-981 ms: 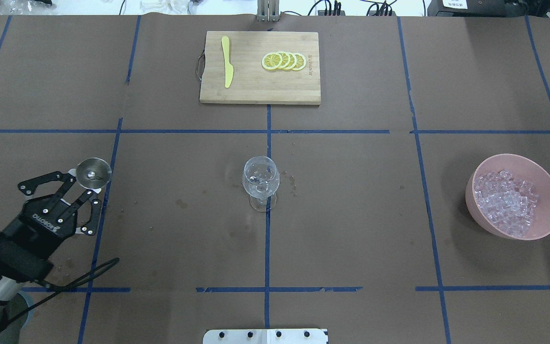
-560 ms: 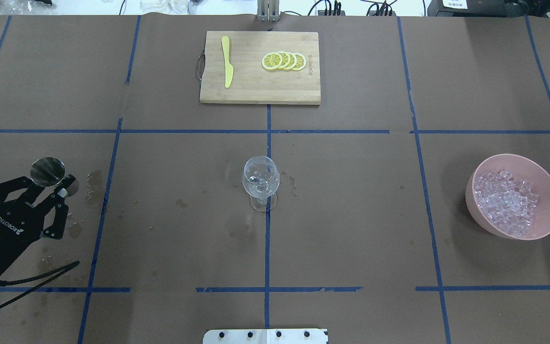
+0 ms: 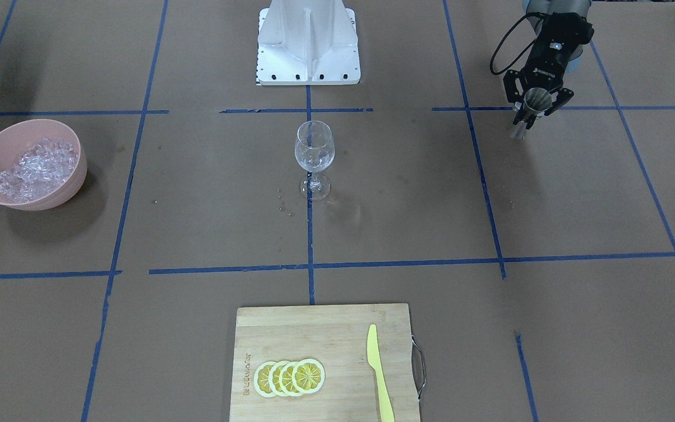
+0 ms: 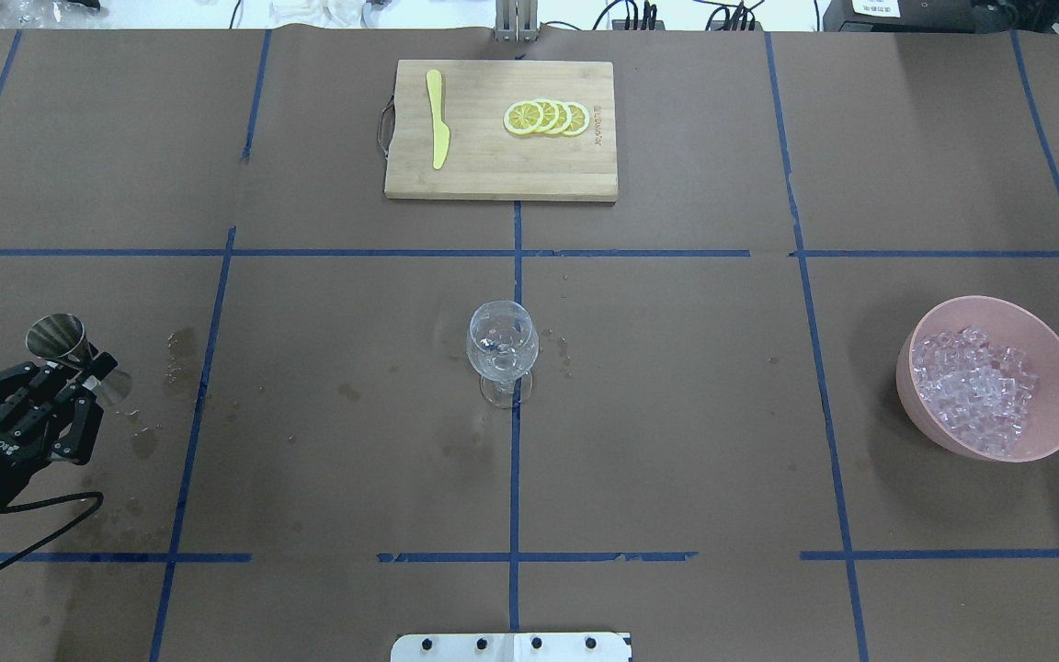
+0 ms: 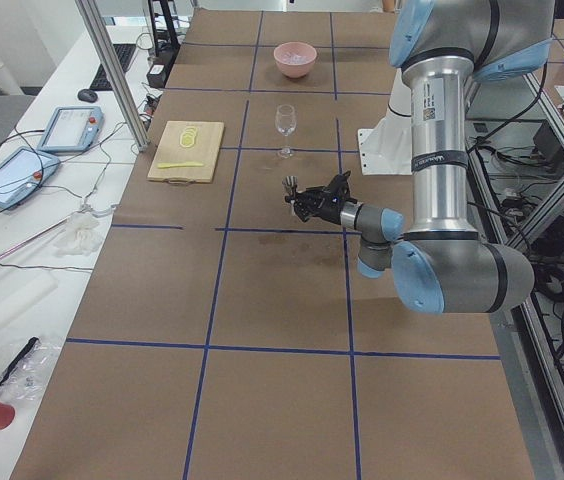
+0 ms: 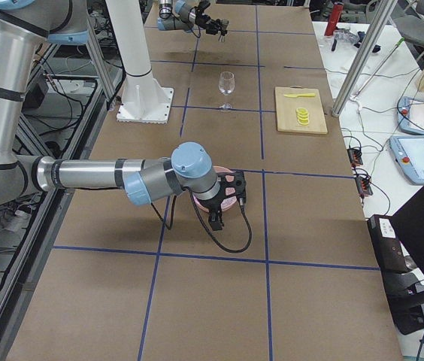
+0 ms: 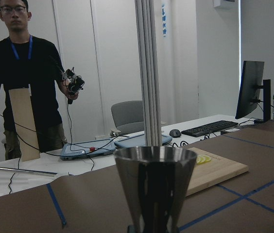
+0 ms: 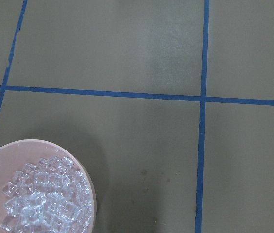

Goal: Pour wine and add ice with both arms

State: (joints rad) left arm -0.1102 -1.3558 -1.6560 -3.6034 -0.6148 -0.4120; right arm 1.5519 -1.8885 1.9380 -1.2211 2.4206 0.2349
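Note:
A clear stemmed wine glass (image 4: 502, 348) stands at the table's middle; it also shows in the front view (image 3: 314, 151). My left gripper (image 4: 70, 372) is shut on a steel jigger (image 4: 56, 338) at the table's left side, far from the glass. The jigger stands mouth up in the left wrist view (image 7: 154, 187) and shows in the front view (image 3: 534, 105). The ice (image 4: 975, 386) fills a pink bowl (image 4: 908, 379) at the right. My right gripper (image 6: 227, 197) hovers over that bowl; it is open. The right wrist view shows the ice (image 8: 44, 201), no fingers.
A wooden cutting board (image 4: 474, 175) at the far middle holds lemon slices (image 4: 546, 118) and a yellow knife (image 4: 438, 119). Wet spots (image 4: 180, 348) lie beside the jigger. The white pedestal (image 3: 308, 41) stands at the robot's edge. An operator (image 7: 23, 82) stands beyond the table.
My left gripper has drawn back to the left and toward the robot with the jigger, which has turned from mouth-to-camera to upright. Wet spots now show where it was.

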